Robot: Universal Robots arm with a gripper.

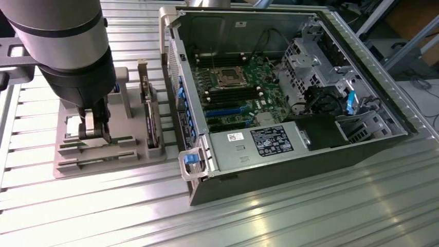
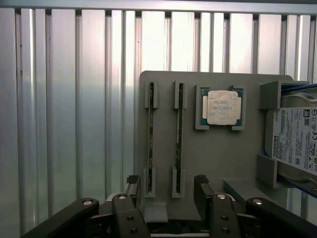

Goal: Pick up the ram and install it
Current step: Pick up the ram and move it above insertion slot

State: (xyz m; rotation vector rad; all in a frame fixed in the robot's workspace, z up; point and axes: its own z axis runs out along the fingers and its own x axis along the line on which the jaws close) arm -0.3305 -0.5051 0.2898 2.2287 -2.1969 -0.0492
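So the ram (image 2: 179,139) is sitting on edge in a slotted grey holder (image 2: 218,153), not picked up yet. There's a second stick (image 2: 150,134) in the slot right next to it, running parallel. Honestly I can't tell which of the two is the target, they look the same edge-on from the wrist cam.

The bit that matters: both sticks point their long axis straight away from the pincer (image 2: 167,191), lined up with the gap between its fingers (image 2: 132,186). The near ends of the sticks sit just ahead of the fingertips and inside their spread. The pincer's centre line falls between the two slots rather than dead on either one. The fingers are spread wide apart with nothing in them.

Further along the holder there's the square processor chip (image 2: 223,107) in its pocket, and past that the hard drive (image 2: 297,139) standing in a bracket. From the exterior view, the arm hangs over the holder with an expansion card (image 1: 152,118) upright at the holder's edge. Just beyond that is the open computer case (image 1: 288,172) with the motherboard (image 1: 240,92) exposed, toward the exterior view's right. Everything's on a ribbed metal surface (image 2: 74,99).
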